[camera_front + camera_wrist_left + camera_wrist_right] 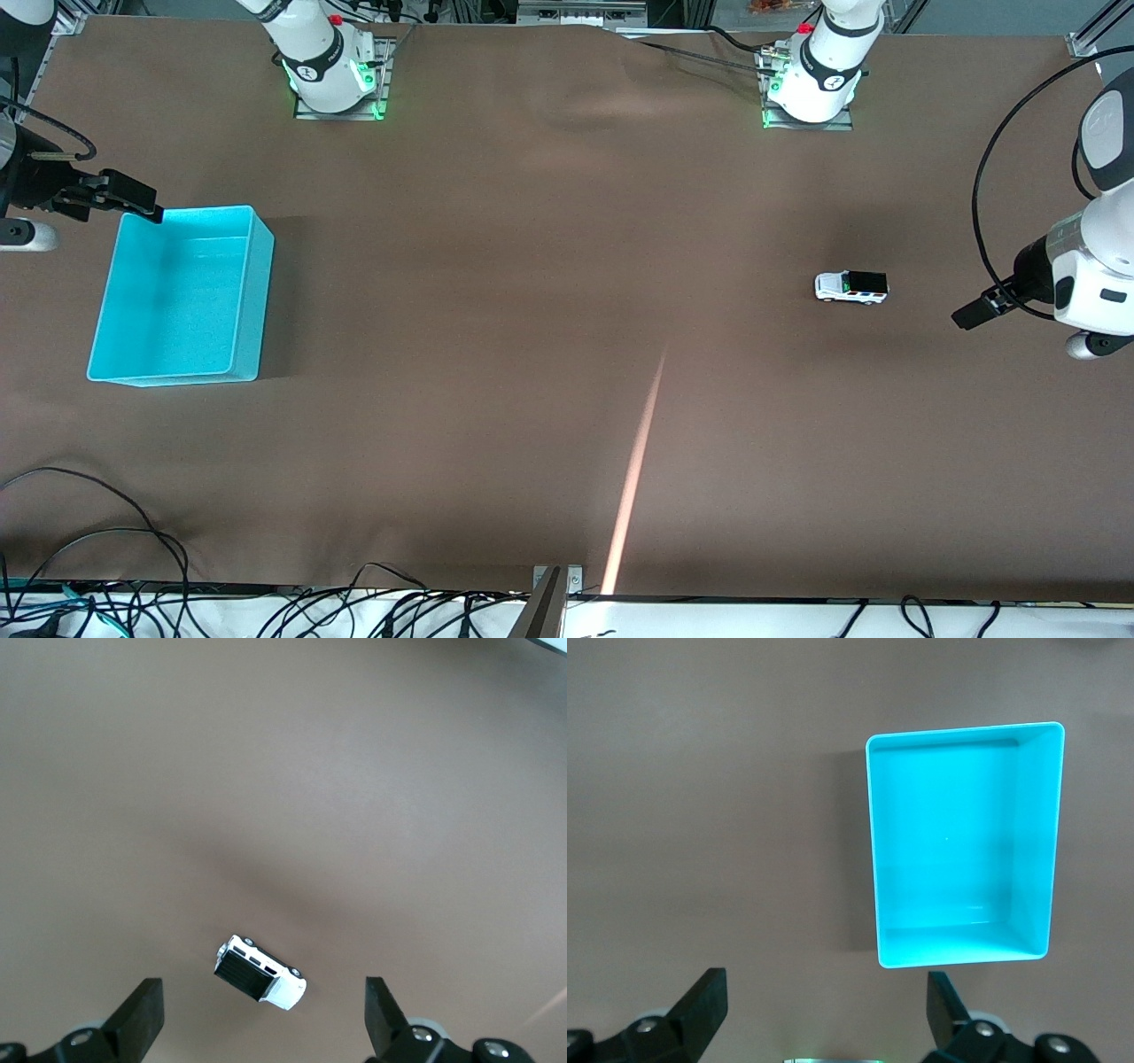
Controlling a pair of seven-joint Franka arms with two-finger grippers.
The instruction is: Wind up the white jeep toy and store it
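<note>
The white jeep toy (850,287) stands on its wheels on the brown table (549,354), toward the left arm's end, with open cloth all around it. Taking the front view as a clock face centred on the table, the toy sits at about three o'clock. Its black part points toward the left arm's end of the table and its white bonnet toward the middle. Small coloured marks show along the side facing the front camera. In the left wrist view the same toy (260,972) lies on bare cloth between the two dark fingers (142,1014), well below them and touching neither.

The left gripper (973,315) hangs in the air over the table's edge at the left arm's end, at roughly four o'clock from the toy and apart from it. Its fingers are spread wide and hold nothing.

The cyan bin (252,292) rests at about nine o'clock on the table, toward the right arm's end, well apart from the toy. It is open at the top and its inside shows only its own floor and walls, seen from above in the right wrist view (873,859).

The right gripper (133,202) hovers over the bin's corner farthest from the front camera at the right arm's end. Its fingers (704,1005) are also spread wide, holding nothing.
</note>
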